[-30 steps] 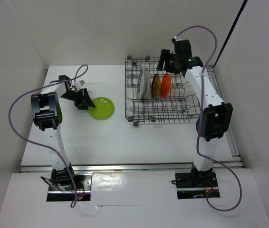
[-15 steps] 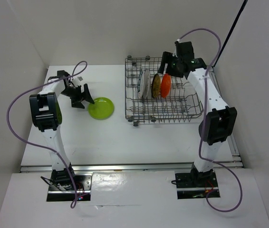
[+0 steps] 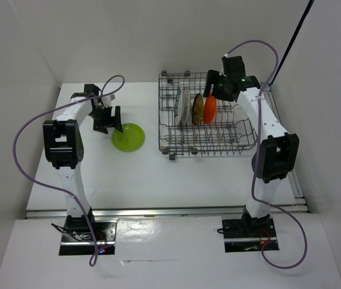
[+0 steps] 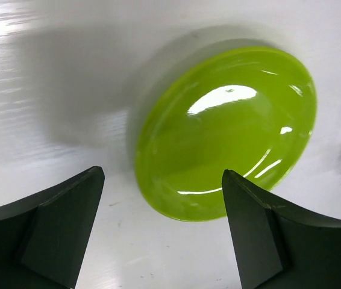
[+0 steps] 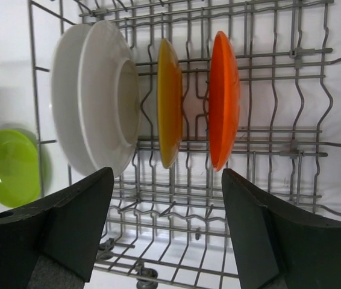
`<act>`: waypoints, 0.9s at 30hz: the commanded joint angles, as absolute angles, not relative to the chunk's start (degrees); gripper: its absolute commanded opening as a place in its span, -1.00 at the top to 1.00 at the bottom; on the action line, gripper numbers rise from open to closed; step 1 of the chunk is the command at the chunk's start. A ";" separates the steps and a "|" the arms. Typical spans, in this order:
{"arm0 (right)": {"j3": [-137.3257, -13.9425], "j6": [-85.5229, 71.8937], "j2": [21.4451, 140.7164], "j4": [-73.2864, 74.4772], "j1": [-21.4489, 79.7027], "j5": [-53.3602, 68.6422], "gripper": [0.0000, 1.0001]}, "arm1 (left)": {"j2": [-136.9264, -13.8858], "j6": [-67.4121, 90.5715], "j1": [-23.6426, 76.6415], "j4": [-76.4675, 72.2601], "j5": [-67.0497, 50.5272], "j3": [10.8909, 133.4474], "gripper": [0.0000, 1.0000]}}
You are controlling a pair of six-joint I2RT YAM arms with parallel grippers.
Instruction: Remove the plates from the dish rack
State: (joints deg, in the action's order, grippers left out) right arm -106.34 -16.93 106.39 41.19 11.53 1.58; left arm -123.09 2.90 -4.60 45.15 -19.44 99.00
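1. The green plate (image 4: 228,129) is out of the dish rack (image 3: 218,144). It lies flat on the white table (image 3: 128,174), to the left of the rack and a little apart from it.
2. Four plates are in the rack. They stand up on their edges between the wire spikes, side by side in a row.
3. In the right wrist view, two white plates are on the left, the golden-brown plate (image 5: 169,102) is in the middle, and the orange plate (image 5: 225,99) is on the right. They are close together but do not seem to touch.
4. So one plate of five looks done, and four are left to take out. The job seems to be about a fifth of the way along.
5. The left gripper (image 4: 161,180) hangs just over the near edge of the green plate. Its two fingers are spread wide apart, and nothing is between them. It is not touching the plate, as far as the wrist view shows.
6. The right gripper (image 5: 167,174) is over the far side of the rack, close to the orange plate. Its fingers are spread wide too, and it holds nothing.
7. The right wrist camera looks right at the four plates. The orange plate is at the end of the row nearest the right arm, so it is likely the next one to grab.
8. The plates are thin and stand close together, so the fingers need to slip in with care.
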 commanded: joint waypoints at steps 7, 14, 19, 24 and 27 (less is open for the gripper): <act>-110.38 -15.03 117.15 41.57 9.32 -5.98 -0.53 | -116.20 2.46 -4.04 47.37 -13.28 101.43 -0.87; -111.62 -14.50 122.52 36.66 9.32 -3.08 0.00 | -111.28 0.62 -4.04 48.52 -12.05 101.43 -0.87; -112.85 -13.37 121.65 36.65 10.11 -5.61 0.80 | -108.20 -1.31 -2.81 49.04 -9.23 100.72 -0.87; -116.44 -12.83 116.11 37.79 12.83 -15.97 1.00 | -106.79 -1.32 -1.68 50.36 -9.93 102.39 -0.89; -123.29 -12.14 114.26 41.04 14.41 -20.99 1.00 | -106.17 -0.79 -1.06 51.41 -11.51 103.70 -0.89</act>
